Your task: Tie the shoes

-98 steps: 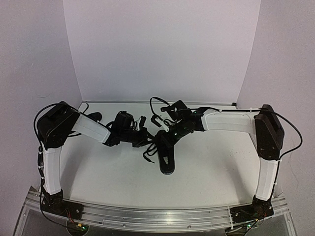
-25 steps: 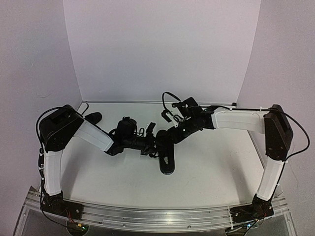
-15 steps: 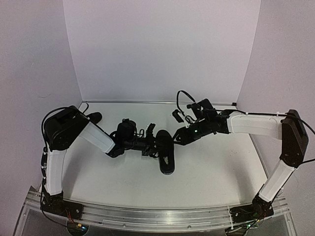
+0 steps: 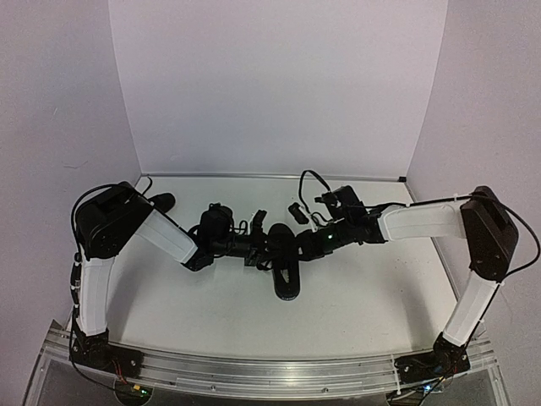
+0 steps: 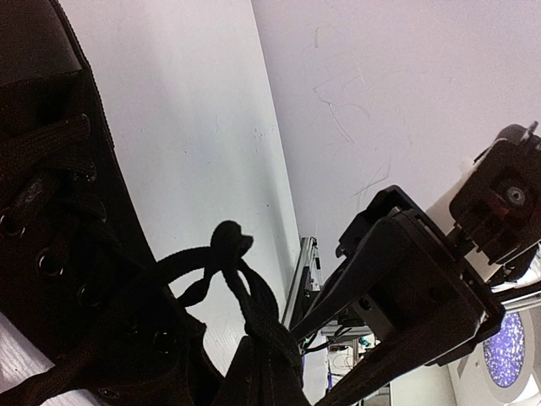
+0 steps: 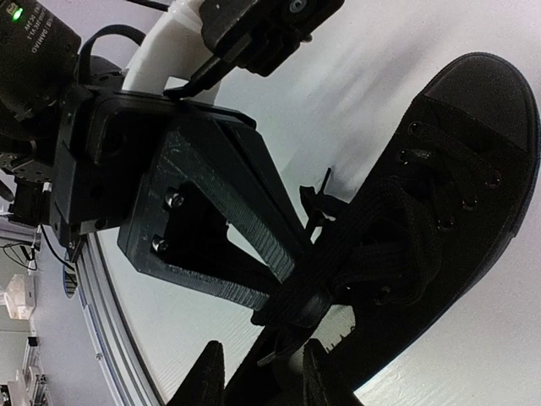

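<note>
One black shoe (image 4: 287,275) lies mid-table with its toe toward the back wall. A second shoe (image 4: 159,202) lies far left behind my left arm. My left gripper (image 4: 259,245) sits at the middle shoe's left side, shut on a bunch of lace (image 5: 224,245) just off the eyelets. In the left wrist view that gripper (image 5: 264,359) pinches the looped strands. My right gripper (image 4: 297,241) is at the shoe's right side. In the right wrist view its jaws (image 6: 262,376) stand apart, open, with lace strands (image 6: 338,283) running between them, close to the left gripper's fingers (image 6: 245,228).
White walls close the table in at the back and both sides. An aluminium rail (image 4: 270,372) runs along the near edge. A cable loop (image 4: 311,182) arches above the right wrist.
My right arm, which had pulled out to the right half a second ago, has come back in to the shoe. The left gripper has stayed shut on the lace.
</note>
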Tool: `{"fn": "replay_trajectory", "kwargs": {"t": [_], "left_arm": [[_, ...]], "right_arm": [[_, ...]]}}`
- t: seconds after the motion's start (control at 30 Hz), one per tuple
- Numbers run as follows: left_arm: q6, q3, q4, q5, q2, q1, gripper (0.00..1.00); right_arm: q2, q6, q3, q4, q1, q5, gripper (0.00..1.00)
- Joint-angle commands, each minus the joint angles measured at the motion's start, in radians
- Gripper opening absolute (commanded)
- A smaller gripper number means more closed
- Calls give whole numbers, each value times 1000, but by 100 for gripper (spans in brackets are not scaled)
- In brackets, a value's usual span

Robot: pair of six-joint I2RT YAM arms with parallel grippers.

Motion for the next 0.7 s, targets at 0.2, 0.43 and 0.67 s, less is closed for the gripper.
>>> {"fn": "replay_trajectory", "kwargs": {"t": [0.2,0.43,0.67], "left_arm": [[-5,14,63,16,-7,3,0],[-5,18,64,17,-6,3,0],[87,24,-80,6,-57,16,15]], "right_arm": [[54,18,8,80,3,-33,25],[65,14,17,82,4,-45,15],[24,21,-2,74,4,-12,0]]}}
